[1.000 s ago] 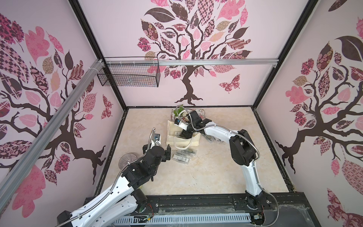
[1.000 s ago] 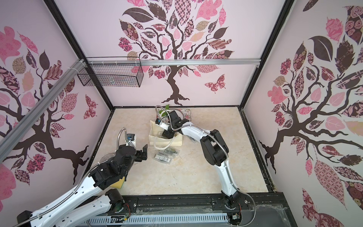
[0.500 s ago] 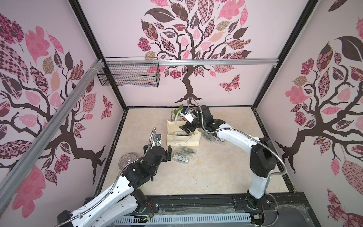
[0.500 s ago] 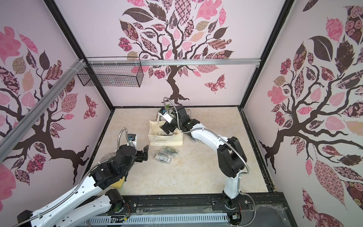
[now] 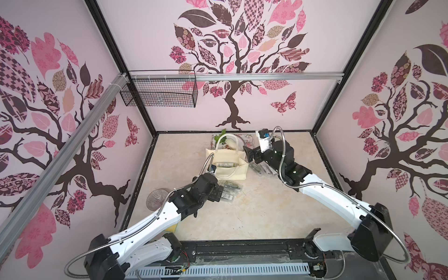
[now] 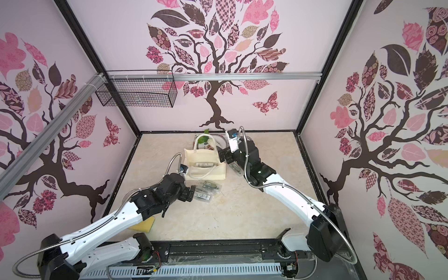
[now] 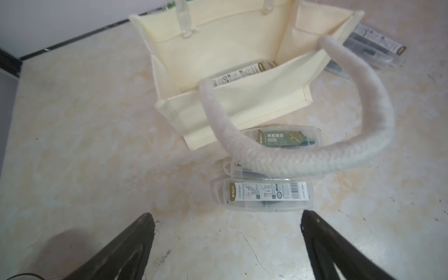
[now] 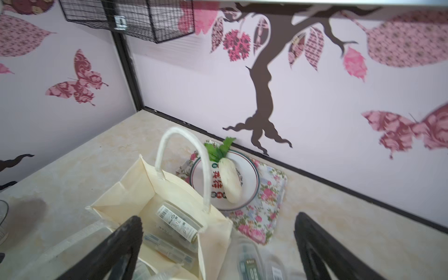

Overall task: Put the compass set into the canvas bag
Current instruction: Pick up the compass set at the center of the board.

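Standing upright toward the back of the table (image 5: 266, 213), the canvas bag (image 5: 230, 173) contains a compass set (image 5: 226, 165) lying flat on its floor, printed label visible from above. Left end effector (image 7: 227, 213): jaws spread wide, empty, facing the loose clear cases (image 7: 266, 195) that lie just in front of the bag, a rope handle (image 7: 303, 160) drooping over them. Right end effector (image 8: 218, 216): jaws apart, empty, raised beside the bag's right edge above further cases (image 5: 261, 169). Behind the bag, a plate (image 8: 252, 179) carries a white radish (image 8: 230, 181).
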You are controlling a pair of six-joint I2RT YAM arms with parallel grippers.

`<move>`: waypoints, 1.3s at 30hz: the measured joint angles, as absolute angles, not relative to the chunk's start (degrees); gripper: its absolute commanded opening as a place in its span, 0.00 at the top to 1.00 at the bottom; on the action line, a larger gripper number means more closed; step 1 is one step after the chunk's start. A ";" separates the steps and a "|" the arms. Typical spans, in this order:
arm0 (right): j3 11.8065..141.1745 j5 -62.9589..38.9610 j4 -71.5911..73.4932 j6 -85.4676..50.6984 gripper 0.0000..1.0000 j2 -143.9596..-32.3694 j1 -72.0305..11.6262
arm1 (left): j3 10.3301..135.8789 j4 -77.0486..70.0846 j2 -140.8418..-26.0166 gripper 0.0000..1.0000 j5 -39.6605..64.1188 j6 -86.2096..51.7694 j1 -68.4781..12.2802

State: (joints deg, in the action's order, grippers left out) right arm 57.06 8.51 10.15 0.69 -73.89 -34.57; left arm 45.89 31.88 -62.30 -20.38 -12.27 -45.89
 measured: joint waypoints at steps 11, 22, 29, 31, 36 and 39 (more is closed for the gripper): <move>41.21 11.68 4.45 -14.31 0.00 -60.18 -31.86 | 46.70 29.87 -71.13 0.05 -14.68 2.22 -54.15; 29.54 11.60 1.96 -19.33 0.00 -58.46 -31.90 | 41.47 23.70 -72.03 0.13 -12.38 21.32 -54.41; 27.92 9.80 2.59 -20.80 0.00 -57.43 -31.90 | 41.12 21.69 -76.60 0.24 -10.87 30.41 -52.18; 27.57 9.32 2.92 -21.04 0.00 -56.93 -31.90 | 41.41 21.87 -78.96 0.24 -10.59 31.97 -51.11; 26.98 8.73 3.27 -21.71 0.00 -55.46 -31.90 | 43.66 22.35 -84.07 0.25 -10.28 36.25 -47.48; 26.92 8.45 3.64 -21.91 0.00 -55.11 -31.90 | 45.41 22.44 -85.06 0.26 -10.09 38.65 -45.84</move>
